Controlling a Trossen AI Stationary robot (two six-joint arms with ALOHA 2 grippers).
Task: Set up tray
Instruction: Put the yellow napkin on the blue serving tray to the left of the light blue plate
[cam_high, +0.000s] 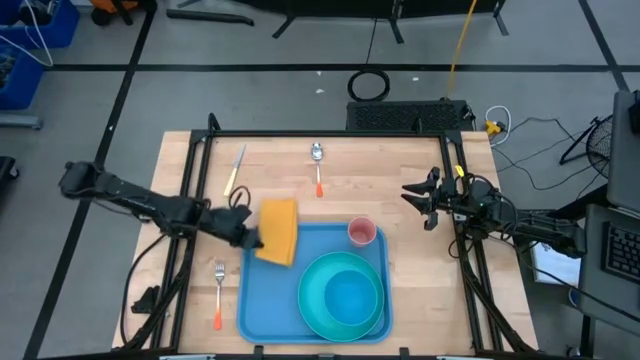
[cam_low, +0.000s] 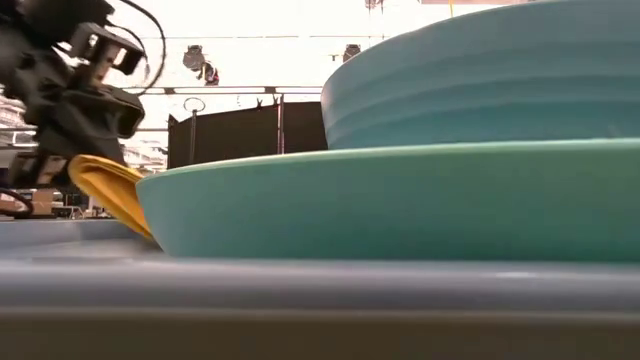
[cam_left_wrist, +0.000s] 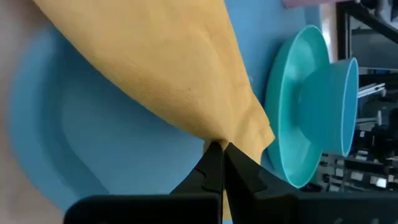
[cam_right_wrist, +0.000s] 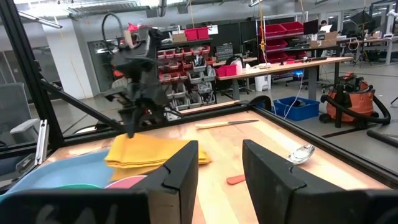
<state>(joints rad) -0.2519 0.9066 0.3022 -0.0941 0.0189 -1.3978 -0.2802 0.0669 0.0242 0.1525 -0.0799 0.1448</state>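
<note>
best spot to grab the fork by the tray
Take the fork at its orange handle, coming straight down with fingers across it. It lies flat on the table left of the tray, clear of other items, and the left gripper is nearest.

Wooden table (cam_high: 400, 170) bearing tray (cam_high: 262, 300), knife (cam_high: 236, 167), spoon (cam_high: 318, 166), fork (cam_high: 219, 294).

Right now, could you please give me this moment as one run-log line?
left gripper: shut on yellow napkin | over tray | right gripper: open, waiting
</note>
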